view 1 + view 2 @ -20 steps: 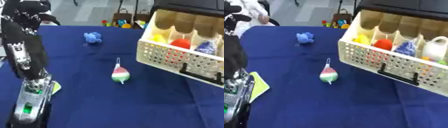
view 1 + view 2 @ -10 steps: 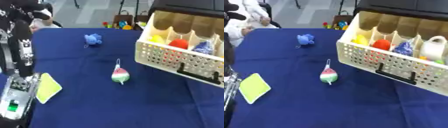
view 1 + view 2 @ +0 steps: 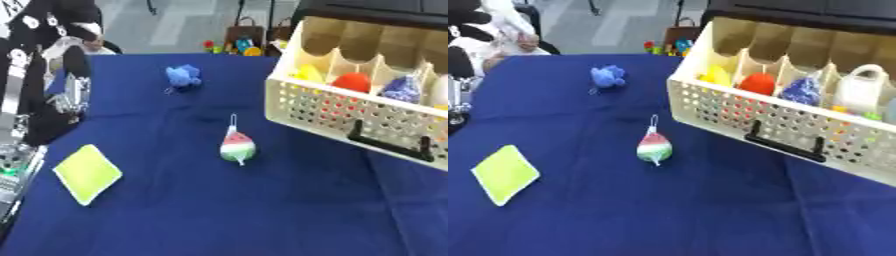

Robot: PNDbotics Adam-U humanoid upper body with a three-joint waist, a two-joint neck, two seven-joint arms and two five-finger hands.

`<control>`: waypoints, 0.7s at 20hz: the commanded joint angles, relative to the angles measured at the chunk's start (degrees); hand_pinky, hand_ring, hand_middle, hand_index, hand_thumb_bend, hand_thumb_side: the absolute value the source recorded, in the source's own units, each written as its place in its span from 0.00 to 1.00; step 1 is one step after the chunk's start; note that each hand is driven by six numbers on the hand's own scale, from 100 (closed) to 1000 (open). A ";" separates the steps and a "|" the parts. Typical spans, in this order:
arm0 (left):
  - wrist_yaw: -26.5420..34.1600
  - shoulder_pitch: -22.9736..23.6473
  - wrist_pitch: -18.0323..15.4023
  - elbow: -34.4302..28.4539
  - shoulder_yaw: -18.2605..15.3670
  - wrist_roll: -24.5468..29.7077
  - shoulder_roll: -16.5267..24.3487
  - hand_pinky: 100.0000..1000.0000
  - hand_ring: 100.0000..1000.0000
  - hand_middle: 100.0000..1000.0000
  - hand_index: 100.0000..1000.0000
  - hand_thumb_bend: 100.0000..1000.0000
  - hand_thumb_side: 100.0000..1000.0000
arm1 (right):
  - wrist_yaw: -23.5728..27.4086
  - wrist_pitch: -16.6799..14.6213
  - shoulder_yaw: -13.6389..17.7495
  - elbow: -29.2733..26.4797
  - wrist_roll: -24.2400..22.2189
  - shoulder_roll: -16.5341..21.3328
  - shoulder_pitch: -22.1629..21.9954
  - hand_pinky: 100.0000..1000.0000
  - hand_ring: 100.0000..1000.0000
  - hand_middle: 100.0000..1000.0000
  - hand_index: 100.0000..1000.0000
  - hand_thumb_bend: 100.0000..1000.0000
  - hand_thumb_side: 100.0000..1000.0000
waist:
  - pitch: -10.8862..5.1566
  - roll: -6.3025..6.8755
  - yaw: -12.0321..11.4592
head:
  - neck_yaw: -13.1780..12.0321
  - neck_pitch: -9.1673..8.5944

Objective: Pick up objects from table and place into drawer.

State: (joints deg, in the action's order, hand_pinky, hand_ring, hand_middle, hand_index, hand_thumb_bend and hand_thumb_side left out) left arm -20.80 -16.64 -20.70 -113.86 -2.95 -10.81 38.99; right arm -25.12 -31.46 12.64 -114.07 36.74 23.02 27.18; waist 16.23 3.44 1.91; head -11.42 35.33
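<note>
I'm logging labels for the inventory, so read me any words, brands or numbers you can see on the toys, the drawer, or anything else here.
There is no readable text in either view.
Yellow-green pad: plain, no print.
Watermelon-coloured toy: no label visible.
Blue toy: no label visible.
Cream perforated drawer: no markings; its black handle is plain.
White jug in the drawer: nothing legible on it.

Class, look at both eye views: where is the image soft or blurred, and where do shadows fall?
Left eye view: the left arm at the edge is smeared. Right eye view: the drawer holes look soft; a faint shadow lies beside the watermelon toy.
</note>
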 commanded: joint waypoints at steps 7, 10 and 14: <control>-8.32 -4.28 8.33 3.36 0.54 8.02 15.36 0.64 0.80 0.82 0.98 0.00 0.56 | 0.86 -1.22 -0.37 -0.52 0.22 1.56 0.35 0.50 0.51 0.56 0.70 0.00 0.57 | -1.36 -0.86 1.64 | -0.68 1.08; -10.10 -6.88 10.97 6.47 2.22 10.65 19.64 0.66 0.83 0.84 1.00 0.00 0.58 | 1.13 -1.39 -0.59 -0.52 -0.01 1.38 0.39 0.50 0.51 0.55 0.70 0.00 0.57 | -1.35 -1.10 2.39 | -1.49 0.63; -11.51 -10.01 13.87 10.03 5.32 14.10 23.57 0.69 0.85 0.87 1.00 0.00 0.61 | 1.42 -1.62 -0.97 -0.52 -0.51 1.46 0.27 0.50 0.51 0.55 0.70 0.00 0.57 | -1.40 -1.00 3.13 | -2.82 0.17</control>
State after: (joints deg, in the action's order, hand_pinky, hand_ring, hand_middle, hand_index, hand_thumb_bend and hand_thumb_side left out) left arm -31.74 -25.79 -7.72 -104.56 2.08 2.30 59.11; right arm -24.51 -32.32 11.70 -114.07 35.87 23.04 27.13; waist 16.07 2.45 5.04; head -13.71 36.11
